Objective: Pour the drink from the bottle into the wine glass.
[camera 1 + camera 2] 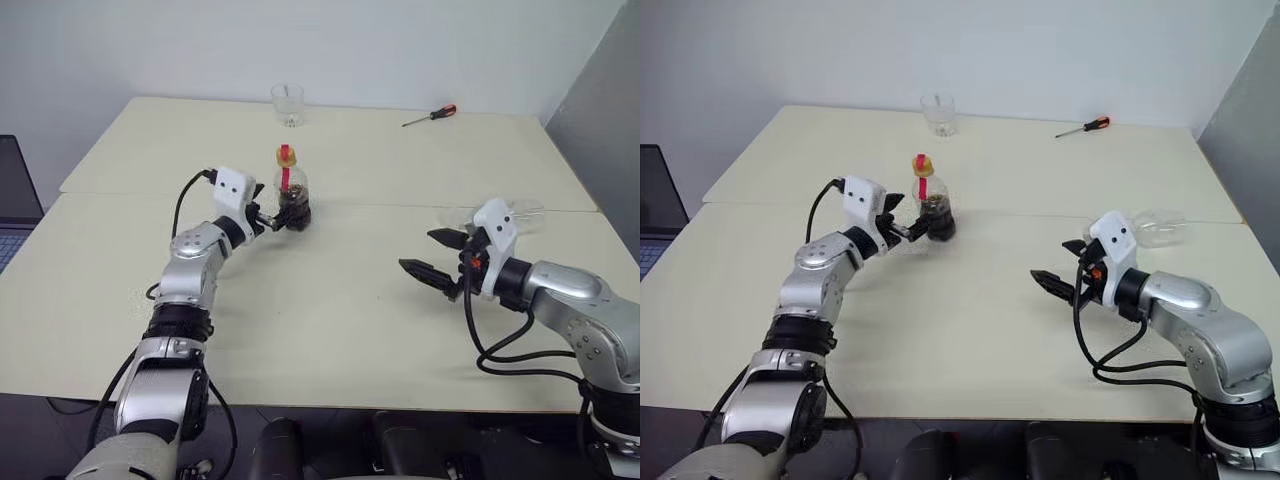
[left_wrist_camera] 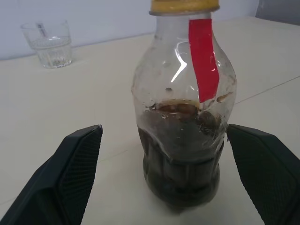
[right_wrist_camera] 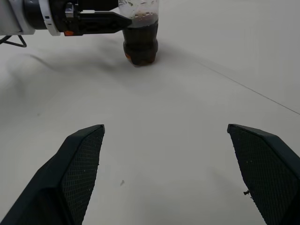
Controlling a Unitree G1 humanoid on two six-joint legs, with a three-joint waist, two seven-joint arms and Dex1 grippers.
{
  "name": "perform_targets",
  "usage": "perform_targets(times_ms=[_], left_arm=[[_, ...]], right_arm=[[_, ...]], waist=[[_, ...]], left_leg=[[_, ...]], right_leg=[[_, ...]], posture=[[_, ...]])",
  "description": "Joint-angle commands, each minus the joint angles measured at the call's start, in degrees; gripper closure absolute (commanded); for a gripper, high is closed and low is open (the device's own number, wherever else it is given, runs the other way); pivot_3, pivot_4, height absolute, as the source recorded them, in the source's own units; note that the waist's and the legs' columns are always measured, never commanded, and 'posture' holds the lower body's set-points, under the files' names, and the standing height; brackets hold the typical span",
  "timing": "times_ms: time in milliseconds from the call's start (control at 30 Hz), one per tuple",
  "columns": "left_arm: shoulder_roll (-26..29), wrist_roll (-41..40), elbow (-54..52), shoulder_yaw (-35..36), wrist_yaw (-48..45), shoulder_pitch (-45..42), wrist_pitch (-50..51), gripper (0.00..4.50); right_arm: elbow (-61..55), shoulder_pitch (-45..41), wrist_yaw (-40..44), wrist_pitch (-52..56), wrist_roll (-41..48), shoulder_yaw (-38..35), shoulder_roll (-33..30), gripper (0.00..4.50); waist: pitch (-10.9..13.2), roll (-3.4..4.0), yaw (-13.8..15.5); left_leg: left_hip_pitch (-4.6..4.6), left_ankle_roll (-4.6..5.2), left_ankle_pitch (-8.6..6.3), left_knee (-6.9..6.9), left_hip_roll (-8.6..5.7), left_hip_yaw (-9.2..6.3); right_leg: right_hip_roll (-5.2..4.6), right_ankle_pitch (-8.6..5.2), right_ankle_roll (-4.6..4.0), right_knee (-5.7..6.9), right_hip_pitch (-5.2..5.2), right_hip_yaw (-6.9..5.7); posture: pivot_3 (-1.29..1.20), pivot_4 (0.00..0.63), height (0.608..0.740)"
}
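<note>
a cream table (image 1: 330,300) holds the bottle (image 1: 291,190), standing upright near the middle, capped in yellow, its lower half dark with drink (image 2: 180,154). the left gripper (image 1: 277,219) reaches level toward it, fingers spread wide with the bottle just ahead of their tips and a gap on the left only, nothing gripped. the right gripper (image 1: 432,253) hovers well apart to the right, also wide open and empty. just behind that gripper the wine glass (image 1: 1160,228) lies on its side. a tumbler (image 1: 287,104) and a screwdriver (image 1: 430,116) sit at the far edge.
</note>
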Motion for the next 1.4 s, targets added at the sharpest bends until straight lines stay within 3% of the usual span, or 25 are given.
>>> perform_targets(times_ms=[33, 400, 600, 700, 833, 933, 1100, 1233, 1333, 1400], left_arm=[[-0.7, 0.9, 2.7, -0.2, -0.2, -3.3, -2.5, 0.01], [-3.8, 3.2, 19.0, -0.7, -3.0, -10.6, -11.0, 0.01], [-4.6, 6.2, 28.4, -1.1, 0.2, -15.2, -18.4, 0.01], [-5.4, 5.9, 30.6, -0.3, -0.8, -16.4, -20.2, 0.62], [-6.3, 5.3, 31.6, 0.7, -1.5, -16.6, -20.9, 1.81], [-6.6, 5.2, 30.7, 1.0, -2.3, -16.1, -21.0, 2.27], [-7.1, 4.5, 25.3, 0.9, -4.8, -14.3, -19.0, 2.53], [-8.2, 4.6, 11.6, -1.1, -5.3, -10.1, -12.3, 2.66], [-10.2, 5.3, -7.0, -4.2, -2.4, -3.0, -2.6, 2.74], [-10.8, 6.0, -14.1, -5.6, -1.0, -0.1, 2.0, 2.81]], right_arm=[[-2.9, 0.0, -0.8, 0.0, 1.1, -2.3, -0.7, 0.0], [-5.8, 1.8, -3.3, 1.4, 2.3, -4.8, -1.5, 0.0], [-6.5, 1.8, -3.8, 1.8, 2.7, -4.6, -2.2, 0.0], [-6.6, 1.7, -3.8, 1.9, 3.0, -4.3, -2.7, 0.0], [-5.8, -0.2, -4.2, 1.4, 2.3, -4.3, -3.8, 0.0], [-4.6, -3.3, -5.5, 1.6, 3.0, -4.3, -2.4, 0.0], [-0.5, -14.6, -13.2, 5.7, 2.1, -1.9, 3.3, 0.0], [1.5, -22.4, -19.1, 9.4, 1.3, 0.4, 9.3, 0.0], [1.9, -26.1, -24.3, 13.0, -0.6, 3.0, 14.8, 0.0], [1.6, -27.1, -25.9, 14.7, -1.2, 3.8, 16.7, 0.0]], waist=[[0.0, 0.0, 0.0], [0.0, 0.0, 0.0], [0.0, 0.0, 0.0], [0.0, -0.01, 0.1], [0.0, 0.0, 0.1], [0.0, 0.0, 0.0], [0.0, 0.01, -0.2], [0.0, 0.02, 0.0], [0.0, 0.04, 0.0], [0.0, 0.04, 0.2]], left_leg=[[-0.01, 0.0, 0.0, 0.03, 0.0, -0.01], [-0.1, 0.0, 0.0, 0.13, -0.03, -0.08], [-0.12, 0.0, 0.0, 0.15, -0.06, -0.11], [-0.15, 0.0, 0.0, 0.15, -0.07, -0.12], [-0.19, 0.0, 0.0, 0.17, -0.08, -0.16], [-0.19, 0.0, 0.0, 0.17, -0.08, -0.16], [-0.2, 0.0, 0.0, 0.16, -0.06, -0.19], [-0.33, -0.01, 0.01, 0.18, 0.02, -0.17], [-0.38, -0.02, 0.01, 0.17, 0.05, -0.14], [-0.41, -0.03, 0.01, 0.16, 0.15, -0.13]], right_leg=[[0.0, 0.0, 0.0, 0.0, 0.0, -0.01], [-0.02, 0.0, 0.02, 0.01, 0.0, -0.07], [-0.03, 0.0, 0.03, 0.0, 0.01, -0.08], [-0.04, 0.0, 0.02, 0.0, 0.0, -0.11], [-0.05, 0.01, 0.02, -0.01, -0.02, -0.13], [-0.04, 0.01, 0.02, 0.01, -0.03, -0.13], [-0.02, 0.04, -0.04, 0.04, -0.06, -0.16], [0.0, 0.14, -0.21, 0.09, -0.21, -0.17], [-0.03, 0.14, -0.22, 0.09, -0.24, -0.16], [-0.11, 0.14, -0.22, 0.08, -0.24, -0.15]], posture=[[0.0, 0.15, 0.74], [0.0, 0.15, 0.74], [0.0, 0.15, 0.74], [0.0, 0.15, 0.74], [0.0, 0.15, 0.74], [0.0, 0.15, 0.74], [0.0, 0.15, 0.74], [0.0, 0.15, 0.74], [0.0, 0.15, 0.74], [0.0, 0.15, 0.74]])
